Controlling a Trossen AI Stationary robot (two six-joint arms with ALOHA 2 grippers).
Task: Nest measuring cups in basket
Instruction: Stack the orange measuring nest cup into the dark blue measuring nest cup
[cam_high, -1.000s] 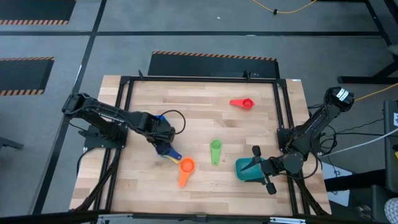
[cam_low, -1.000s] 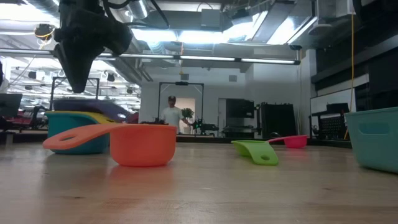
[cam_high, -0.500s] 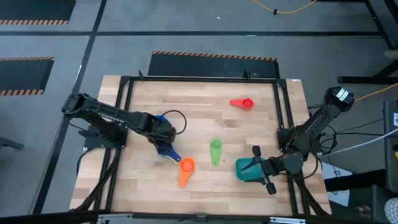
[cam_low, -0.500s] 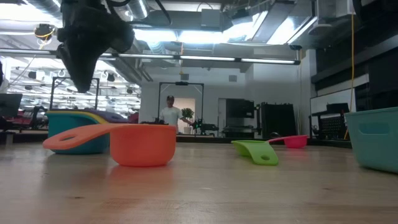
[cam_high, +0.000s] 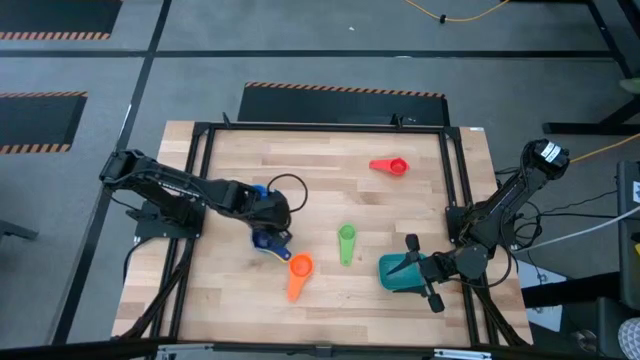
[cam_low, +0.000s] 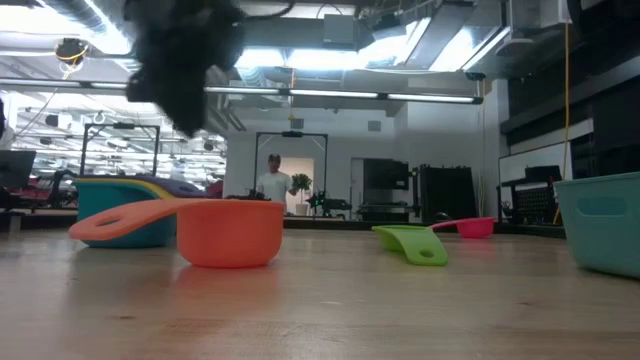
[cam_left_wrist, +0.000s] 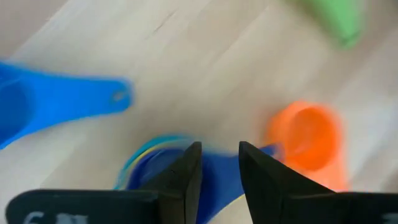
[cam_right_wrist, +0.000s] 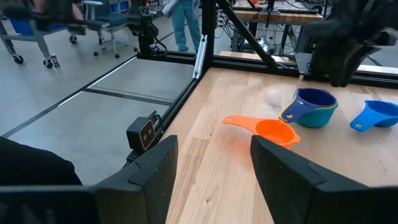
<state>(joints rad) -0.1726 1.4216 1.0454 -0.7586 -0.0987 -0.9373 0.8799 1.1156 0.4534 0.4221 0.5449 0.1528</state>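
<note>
Left gripper (cam_high: 278, 222) hangs above the wooden table (cam_high: 320, 180), just over a nested stack of round plastic measuring cups (cam_right_wrist: 313, 107): teal outer cup, yellow rim showing, dark blue cup on top with its flat handle pointing toward the orange cup. In the left wrist view the two dark fingers (cam_left_wrist: 183, 177) stand slightly apart with a narrow gap, directly above the dark blue cup (cam_left_wrist: 214, 180), nothing clamped between them. A separate light blue plastic measuring cup (cam_right_wrist: 375, 115) lies beside the stack, touching nothing. The orange plastic measuring cup (cam_high: 298, 268) sits just beside the stack, handle toward the near table edge. The green plastic measuring cup (cam_high: 346, 240) lies near mid-table; the red plastic measuring cup (cam_high: 393, 165) is well apart toward the far side. The teal rounded-rectangular plastic basket (cam_high: 398, 271) rests at the right near part of the table, no cups visible inside. Right gripper (cam_high: 421, 272) sits at the basket's right end; fingers (cam_right_wrist: 155, 171) apart, they do not touch the basket wall.
</note>
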